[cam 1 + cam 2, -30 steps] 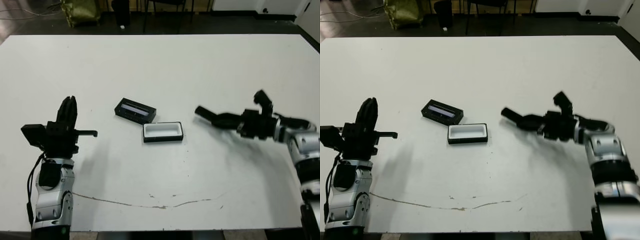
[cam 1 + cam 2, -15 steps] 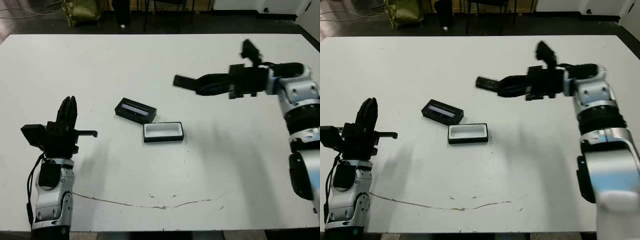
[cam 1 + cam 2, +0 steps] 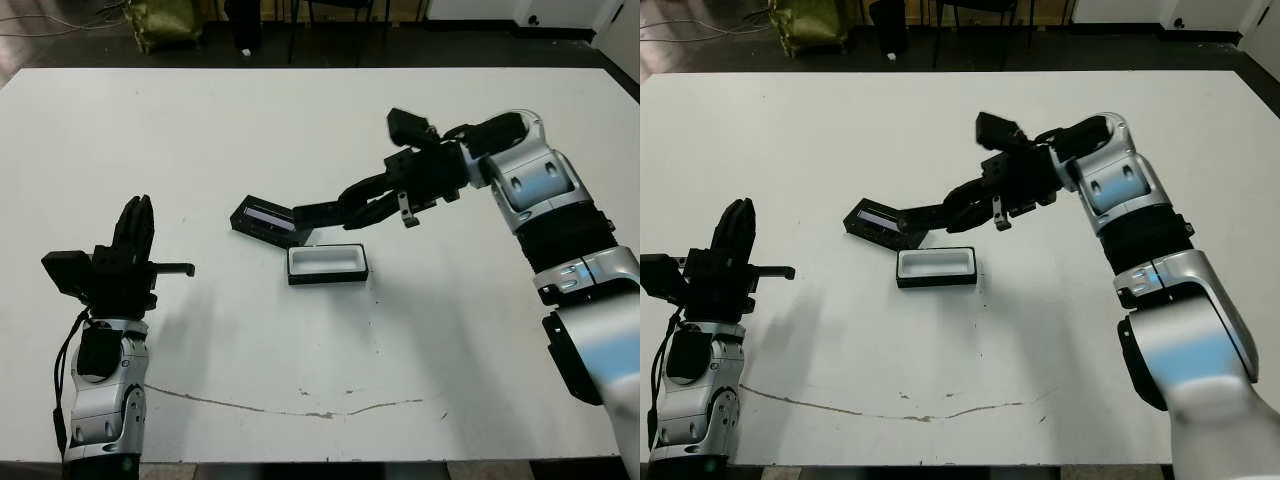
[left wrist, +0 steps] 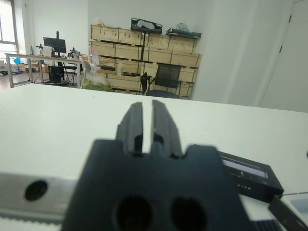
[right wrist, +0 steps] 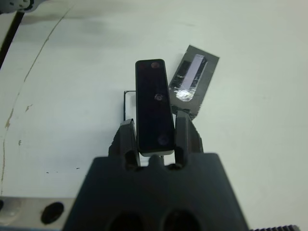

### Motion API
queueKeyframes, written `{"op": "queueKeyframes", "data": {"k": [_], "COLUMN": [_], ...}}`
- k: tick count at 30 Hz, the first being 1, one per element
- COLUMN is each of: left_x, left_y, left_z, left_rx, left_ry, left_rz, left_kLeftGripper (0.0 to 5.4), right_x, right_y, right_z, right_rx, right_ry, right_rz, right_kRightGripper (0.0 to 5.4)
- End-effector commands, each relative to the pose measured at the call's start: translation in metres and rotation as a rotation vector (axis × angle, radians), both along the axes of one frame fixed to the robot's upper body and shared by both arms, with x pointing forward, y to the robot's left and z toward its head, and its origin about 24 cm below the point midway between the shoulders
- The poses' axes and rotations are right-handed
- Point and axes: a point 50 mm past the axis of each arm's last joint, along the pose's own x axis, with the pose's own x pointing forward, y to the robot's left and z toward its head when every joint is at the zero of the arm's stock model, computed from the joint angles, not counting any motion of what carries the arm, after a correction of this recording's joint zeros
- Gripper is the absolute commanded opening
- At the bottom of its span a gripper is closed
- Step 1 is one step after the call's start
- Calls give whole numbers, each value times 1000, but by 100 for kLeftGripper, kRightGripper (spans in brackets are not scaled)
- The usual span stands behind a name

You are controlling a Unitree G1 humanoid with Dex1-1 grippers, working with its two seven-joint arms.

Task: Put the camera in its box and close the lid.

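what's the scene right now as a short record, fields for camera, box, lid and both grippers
camera: black bar clamped between the right gripper's fingers, held above the table over the box area
box: white-lined tray on the table, open, nothing inside
lid: black cover with window strip lying on the table beside the box, on its far left
right gripper: shut on the camera, arm stretched toward the box
left gripper: fingers together, holding nothing, off to the left of the box

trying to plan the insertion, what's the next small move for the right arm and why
Probably lower the slim black bar camera, clamped in the right gripper, flat into the white-lined black tray; it hangs just above, over the tray's far edge, beside the windowed black lid.
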Motion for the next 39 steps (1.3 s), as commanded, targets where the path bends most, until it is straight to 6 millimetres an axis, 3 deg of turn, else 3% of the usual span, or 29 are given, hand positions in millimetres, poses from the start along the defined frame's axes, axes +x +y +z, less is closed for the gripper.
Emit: {"op": "queueKeyframes", "data": {"k": [1,19,39], "left_x": [-2,-3,-4], "left_y": [2,0,-1], "left_z": [-7,-8,-11], "left_rx": [6,-1,15], "left_ry": [35,42,45], "left_rz": [4,10,10], "left_kLeftGripper": [0,0,0], "right_x": [-3,6,1], "right_y": [-1,-14,-7], "right_z": [-13,-33,-36], "right_rx": [-29,-115,-123], "right_ry": [30,18,21], "right_rz": [22,-31,11], "right_kRightGripper": [20,20,20]}}
